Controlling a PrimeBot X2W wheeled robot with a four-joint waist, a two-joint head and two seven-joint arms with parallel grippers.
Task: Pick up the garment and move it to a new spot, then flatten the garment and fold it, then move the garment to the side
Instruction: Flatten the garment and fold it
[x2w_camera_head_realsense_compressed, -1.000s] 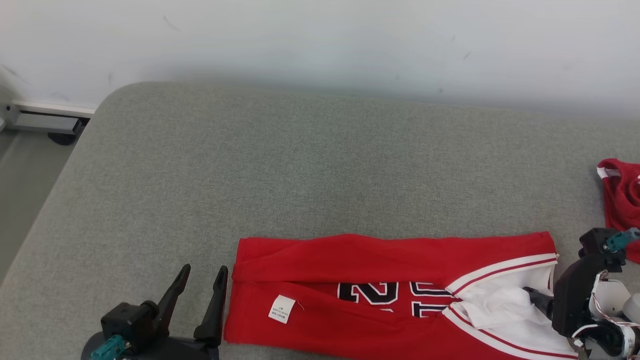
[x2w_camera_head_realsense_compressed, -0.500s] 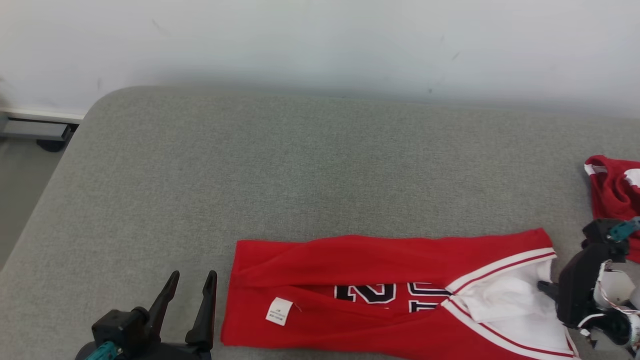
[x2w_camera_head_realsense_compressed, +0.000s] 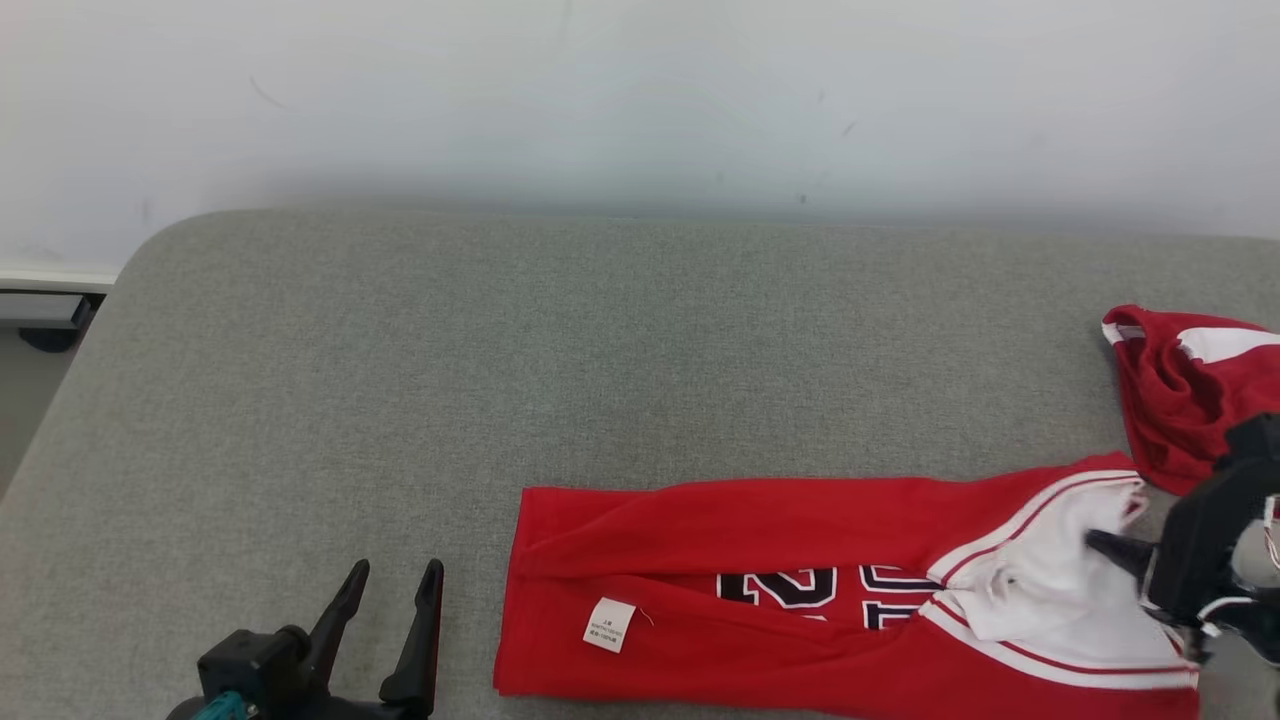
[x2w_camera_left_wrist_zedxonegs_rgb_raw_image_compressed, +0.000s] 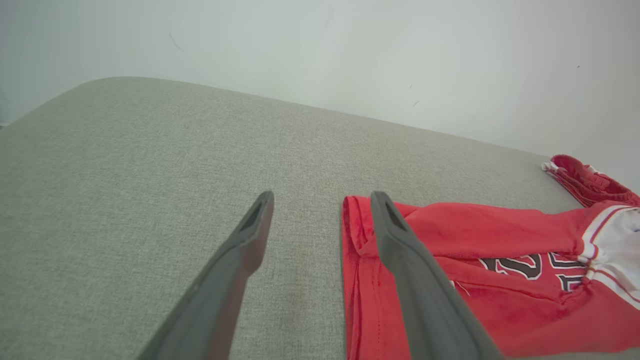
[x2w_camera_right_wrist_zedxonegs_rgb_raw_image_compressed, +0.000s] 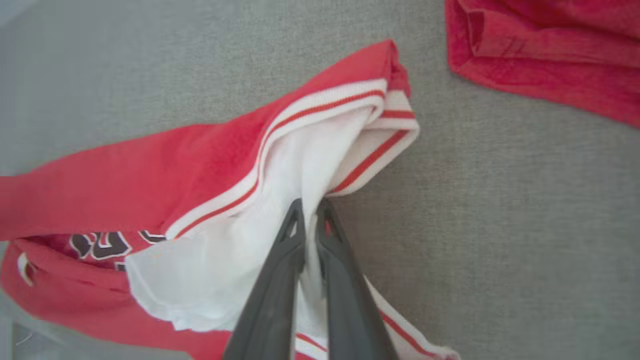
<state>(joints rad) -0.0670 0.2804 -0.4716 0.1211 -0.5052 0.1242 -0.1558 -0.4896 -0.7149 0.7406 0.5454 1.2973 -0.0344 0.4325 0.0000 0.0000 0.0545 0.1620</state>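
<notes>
Rightward slid the red jersey (x2w_camera_head_realsense_compressed: 780, 510) on the near grey cushion (x2w_camera_head_realsense_compressed: 600, 350), your right hand (x2w_camera_right_wrist_zedxonegs_rgb_raw_image_compressed: 310, 204) pinching its white neckline (x2w_camera_right_wrist_zedxonegs_rgb_raw_image_compressed: 300, 165). Left hand (x2w_camera_head_realsense_compressed: 397, 567) is spread beside the hem (x2w_camera_left_wrist_zedxonegs_rgb_raw_image_compressed: 352, 260): folding seems underway, so fold the pinched end over next.

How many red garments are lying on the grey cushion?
2. A folded jersey lies nearest the robot, its white end pinched by the right hand; a crumpled garment sits beyond it at the far right.
</notes>
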